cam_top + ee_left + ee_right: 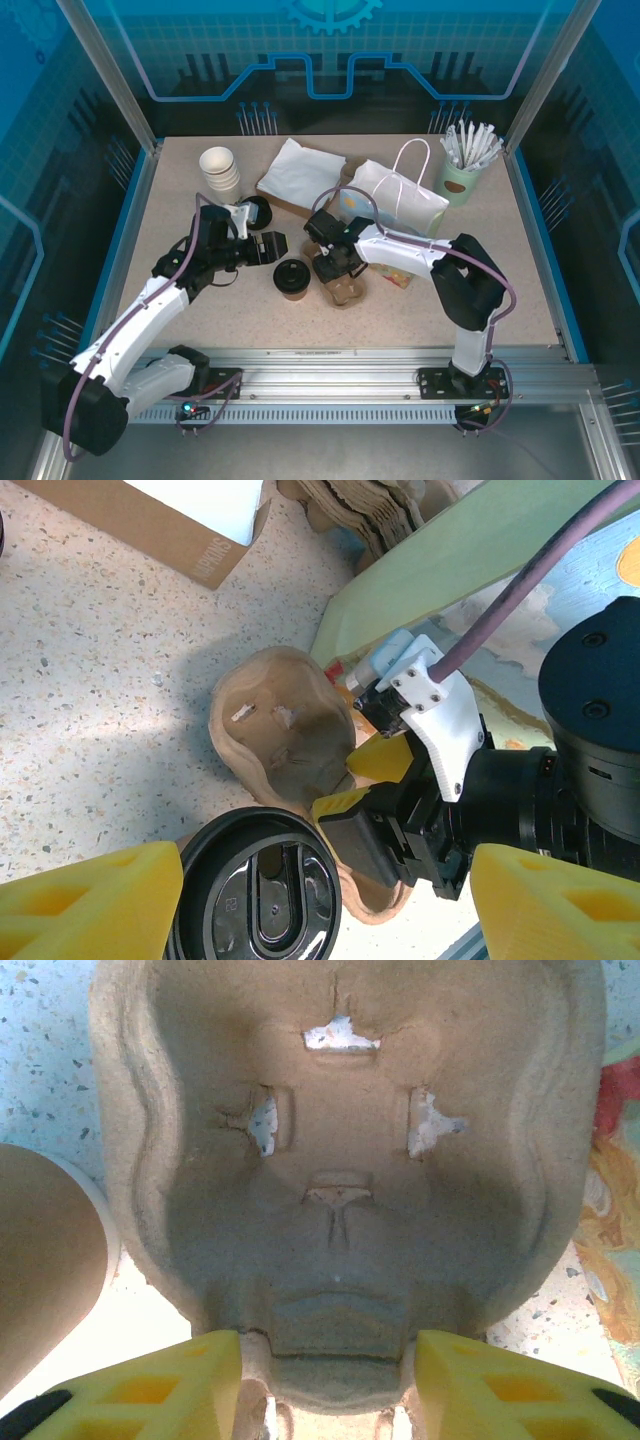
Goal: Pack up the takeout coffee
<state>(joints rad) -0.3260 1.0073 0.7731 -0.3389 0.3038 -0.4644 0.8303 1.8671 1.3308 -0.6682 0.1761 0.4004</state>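
Coffee cup [291, 278] stands upright on the tabletop [400, 325], just beside the pulp carrier [350, 293]. Left claw [268, 247] is spread wide near the cup and holds nothing. Right claw [328, 1360] is closing on the carrier's rim. Risk: the claws sit close together, so a nudge may tip the cup. Open room lies toward the near edge.

Bright, even overhead light keeps the top view sharp, with short soft shadows on the table [540, 260]. In the left wrist view a broad shadow lies left of the pulp tray [270, 710], and the near edges blur. The right wrist view is dimmer and softly focused.
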